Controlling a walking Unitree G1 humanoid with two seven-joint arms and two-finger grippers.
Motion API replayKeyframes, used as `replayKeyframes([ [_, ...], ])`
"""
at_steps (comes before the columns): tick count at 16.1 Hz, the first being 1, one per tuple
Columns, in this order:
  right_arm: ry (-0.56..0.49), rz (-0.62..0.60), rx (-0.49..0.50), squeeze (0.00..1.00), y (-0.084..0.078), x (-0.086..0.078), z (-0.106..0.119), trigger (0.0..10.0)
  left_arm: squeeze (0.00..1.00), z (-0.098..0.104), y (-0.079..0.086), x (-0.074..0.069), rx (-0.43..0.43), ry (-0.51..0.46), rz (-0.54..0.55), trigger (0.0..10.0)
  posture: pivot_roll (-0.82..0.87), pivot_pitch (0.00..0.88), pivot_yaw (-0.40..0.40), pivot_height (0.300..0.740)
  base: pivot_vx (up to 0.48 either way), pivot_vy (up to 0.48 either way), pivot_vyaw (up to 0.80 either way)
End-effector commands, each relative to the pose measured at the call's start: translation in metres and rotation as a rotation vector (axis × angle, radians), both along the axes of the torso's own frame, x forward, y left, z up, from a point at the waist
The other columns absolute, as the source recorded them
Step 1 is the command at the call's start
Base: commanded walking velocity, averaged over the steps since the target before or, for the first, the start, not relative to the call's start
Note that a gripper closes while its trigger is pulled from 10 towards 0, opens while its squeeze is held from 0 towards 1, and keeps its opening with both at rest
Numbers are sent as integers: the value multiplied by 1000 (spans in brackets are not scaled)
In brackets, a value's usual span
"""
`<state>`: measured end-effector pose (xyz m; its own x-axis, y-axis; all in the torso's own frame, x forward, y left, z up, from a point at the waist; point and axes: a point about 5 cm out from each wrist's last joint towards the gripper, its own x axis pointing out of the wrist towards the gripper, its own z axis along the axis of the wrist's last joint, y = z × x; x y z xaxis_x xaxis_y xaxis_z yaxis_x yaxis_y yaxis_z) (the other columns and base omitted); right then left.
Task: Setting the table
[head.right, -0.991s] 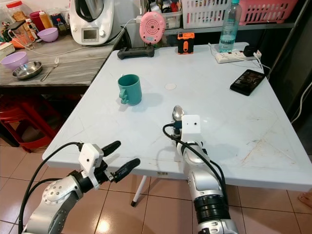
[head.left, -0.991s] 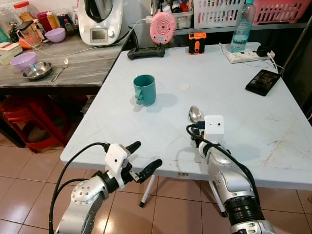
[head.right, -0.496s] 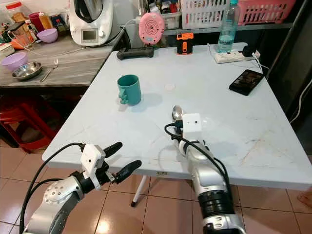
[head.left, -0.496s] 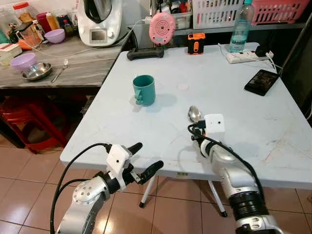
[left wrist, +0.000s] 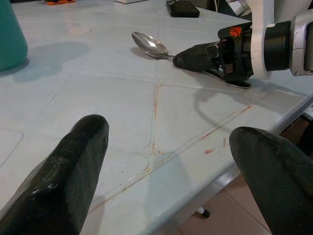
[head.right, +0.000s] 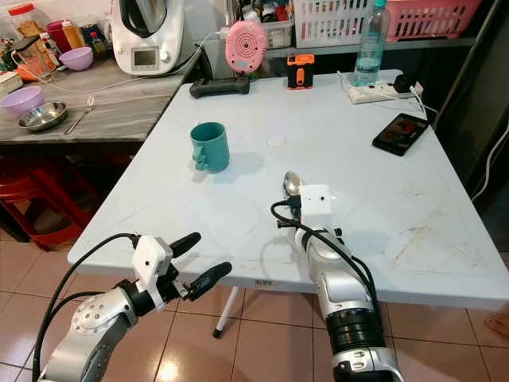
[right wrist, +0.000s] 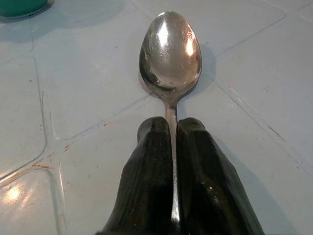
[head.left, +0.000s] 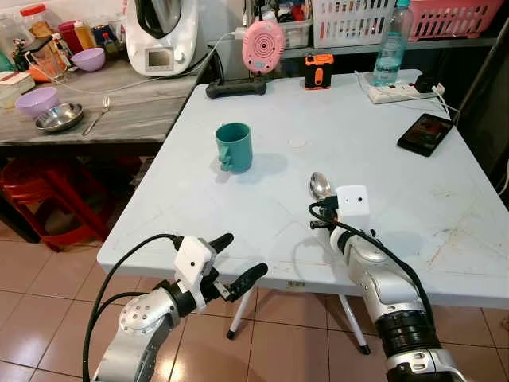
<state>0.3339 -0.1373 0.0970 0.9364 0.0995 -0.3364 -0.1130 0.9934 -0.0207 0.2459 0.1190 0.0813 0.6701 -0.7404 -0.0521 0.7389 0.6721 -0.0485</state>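
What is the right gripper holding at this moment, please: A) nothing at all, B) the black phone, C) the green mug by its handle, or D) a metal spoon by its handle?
D: in the right wrist view the right gripper has both black fingers closed on the thin handle of the spoon, whose bowl lies on the white table, apart from the green mug.

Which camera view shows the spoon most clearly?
The right wrist view: the spoon appears close, bowl up, its handle pinched in the right claw. The left wrist view shows it side-on, farther away. In both eye views it is small, with its handle hidden behind the wrist.
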Motion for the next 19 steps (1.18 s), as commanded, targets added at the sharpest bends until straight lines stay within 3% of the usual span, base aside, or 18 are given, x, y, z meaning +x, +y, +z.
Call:
replayKeyframes([
  [1,74,-3,17,0,3,-3,-13,0,0,0,4,1,12,-3,-3,10000,-63,38,135,740,0,0,0],
  [5,74,-14,40,0,2,-5,-15,0,0,-2,4,1,12,-3,-7,10000,-63,37,136,740,0,0,0],
  [8,-58,-58,88,0,-1,-4,5,0,0,2,6,4,4,-33,34,10000,-61,39,134,740,0,0,0],
  [10,-176,-95,118,0,-8,-8,23,0,0,9,12,14,4,-74,133,10000,-61,38,130,740,0,0,0],
  [11,-222,-110,118,0,-12,-11,28,784,0,12,17,20,6,-88,190,10000,-62,37,129,740,0,0,0],
  [12,-263,-143,109,0,-19,-18,33,10000,0,14,25,29,-5,-94,308,10000,-64,36,128,740,0,0,0],
  [13,-316,-180,97,0,-27,-29,37,10000,0,16,35,39,-3,-90,433,10000,-73,29,128,740,0,0,0],
  [14,-332,-200,97,0,-31,-34,37,10000,0,17,39,42,-10,-90,473,10000,-76,29,128,740,0,0,0],
  [19,-351,-232,72,0,-39,-49,35,10000,0,20,39,53,-79,-81,560,10000,-91,21,130,740,0,0,-128],
])
